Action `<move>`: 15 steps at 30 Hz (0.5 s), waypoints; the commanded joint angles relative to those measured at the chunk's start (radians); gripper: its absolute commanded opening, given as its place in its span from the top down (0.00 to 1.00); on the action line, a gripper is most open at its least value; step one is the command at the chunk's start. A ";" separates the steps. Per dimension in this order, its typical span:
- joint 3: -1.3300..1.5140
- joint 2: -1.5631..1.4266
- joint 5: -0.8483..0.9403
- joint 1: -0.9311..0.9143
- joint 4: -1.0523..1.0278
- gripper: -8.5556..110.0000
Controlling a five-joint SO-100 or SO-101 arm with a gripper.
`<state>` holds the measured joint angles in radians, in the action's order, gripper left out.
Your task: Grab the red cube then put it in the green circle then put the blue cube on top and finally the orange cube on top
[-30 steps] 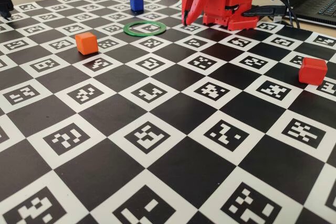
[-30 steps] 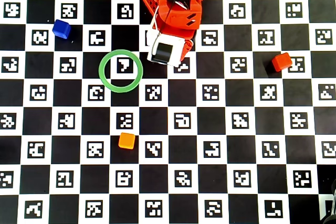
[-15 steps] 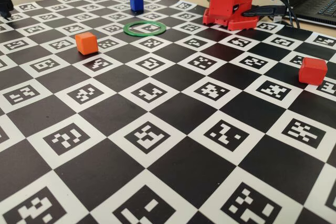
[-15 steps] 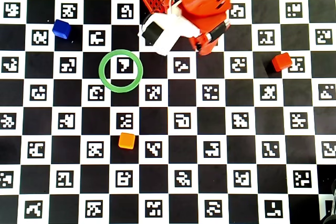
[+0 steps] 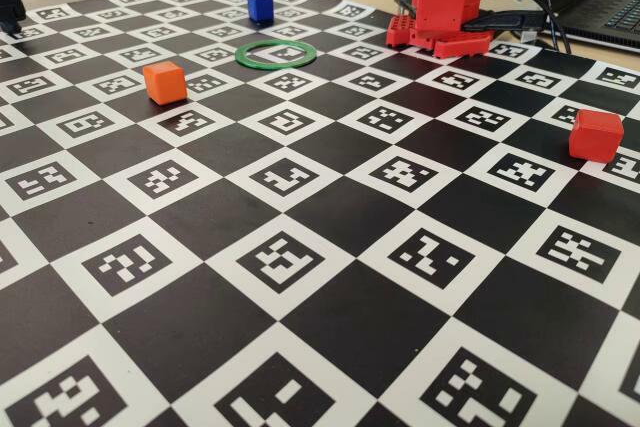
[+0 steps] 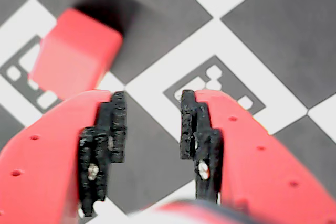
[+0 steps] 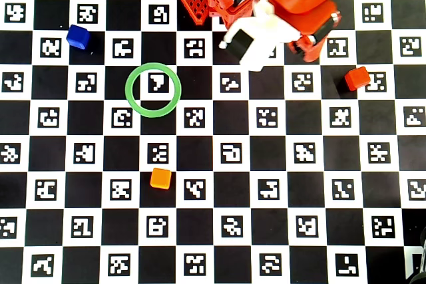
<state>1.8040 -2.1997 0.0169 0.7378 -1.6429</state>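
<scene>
Arm [image 7: 279, 4] folded at top of overhead view, leaning right toward red cube [image 7: 357, 78]; in fixed view only base visible, rest cut off. Pincer [image 6: 152, 124] parted, empty, above checkered counter [image 7: 213, 164], red cube [image 6: 73, 53] blurred just beyond its left finger [image 6: 113, 124]. Green circle [image 7: 153, 90] empty, blue cube [image 7: 78, 36] far left, orange cube [image 7: 160, 178] below ring, all apart.

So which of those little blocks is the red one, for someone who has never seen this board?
In the overhead view, find the red robot arm at the top of the checkered board. The red cube sits alone below and right of it, darker than the orange cube lower left.
</scene>
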 commanded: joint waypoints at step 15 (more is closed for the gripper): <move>-0.149 0.132 -0.419 0.175 0.054 0.60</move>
<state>1.7487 -2.0724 -0.2853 0.8728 -1.5984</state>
